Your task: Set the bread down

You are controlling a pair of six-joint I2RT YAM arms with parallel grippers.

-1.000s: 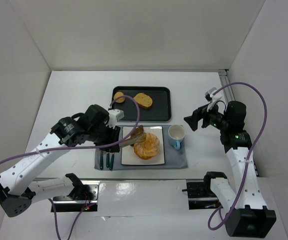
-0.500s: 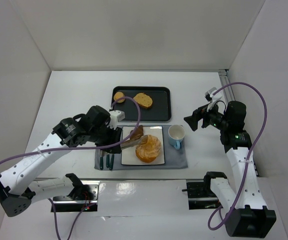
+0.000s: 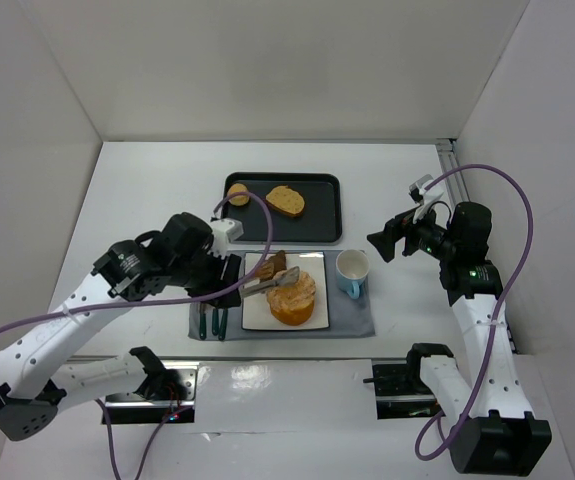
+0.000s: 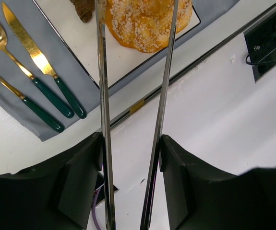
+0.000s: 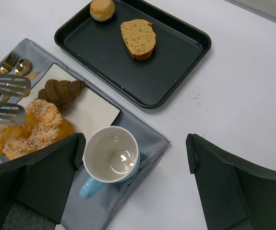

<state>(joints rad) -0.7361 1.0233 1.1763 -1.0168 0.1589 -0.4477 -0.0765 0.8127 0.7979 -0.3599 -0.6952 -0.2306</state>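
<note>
A large round sugared bread (image 3: 292, 296) lies on the white plate (image 3: 313, 316), beside a dark croissant (image 3: 273, 264). My left gripper (image 3: 225, 288) is shut on metal tongs (image 3: 259, 285). In the left wrist view the tongs' two arms (image 4: 102, 96) run out from between my fingers (image 4: 80, 177) and straddle the bread (image 4: 150, 21). In the right wrist view the tong tips (image 5: 6, 84) stand apart at the bread's (image 5: 30, 130) left edge. My right gripper (image 3: 382, 243) is open and empty, hovering right of the mug (image 3: 352, 270).
A black tray (image 3: 319, 222) behind the plate holds a bread slice (image 3: 285, 201) and a small roll (image 3: 237, 193). The plate, mug and green-handled cutlery (image 3: 212, 320) sit on a grey mat (image 3: 357, 322). White walls enclose the table.
The round bread has shifted a little toward the plate's near edge. My left arm has drawn back slightly to the left with the tongs. The right arm has not moved.
</note>
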